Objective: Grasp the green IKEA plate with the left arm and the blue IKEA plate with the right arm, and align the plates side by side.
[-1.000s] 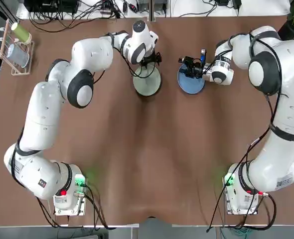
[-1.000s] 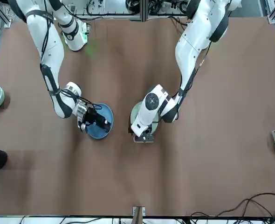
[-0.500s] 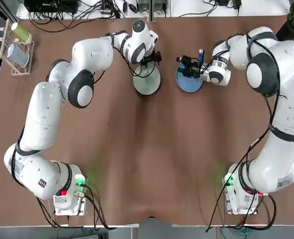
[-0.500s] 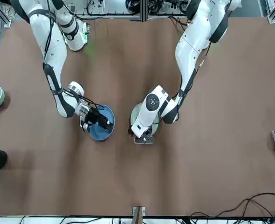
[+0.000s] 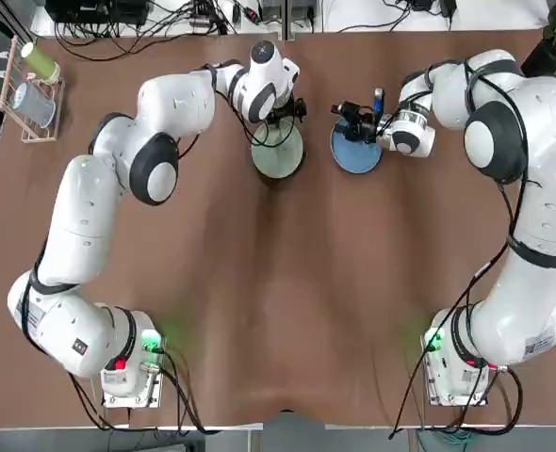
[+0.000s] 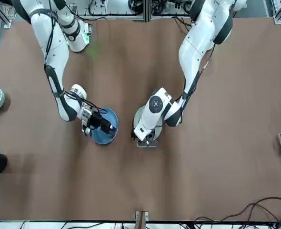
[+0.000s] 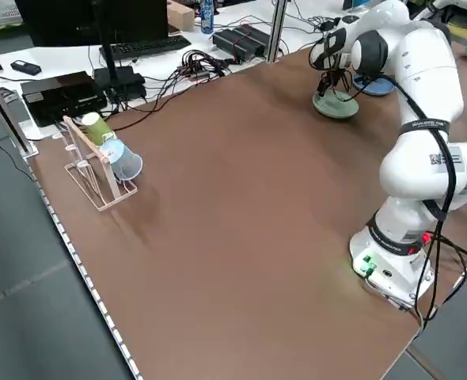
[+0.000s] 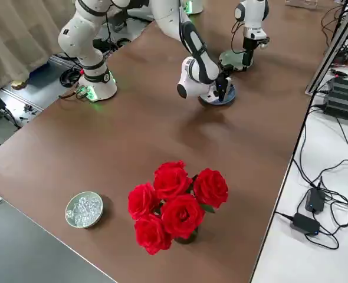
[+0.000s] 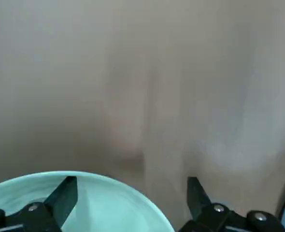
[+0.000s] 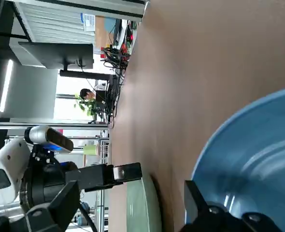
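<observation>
Both plates sit near the counter's far edge, close together but apart. The pale green plate [image 5: 278, 153] is partly hidden under the left claw [image 5: 282, 119], whose spread fingers straddle its far rim, one inside, one outside. The sky-blue plate [image 5: 355, 153] is half covered by the right claw [image 5: 351, 123], also spread across its rim; neither is clenched shut. Both plates look plain and shallow.

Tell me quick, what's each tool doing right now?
Left tool: open, straddling the green plate's rim.
Right tool: open at the blue plate's rim, not gripping.
</observation>
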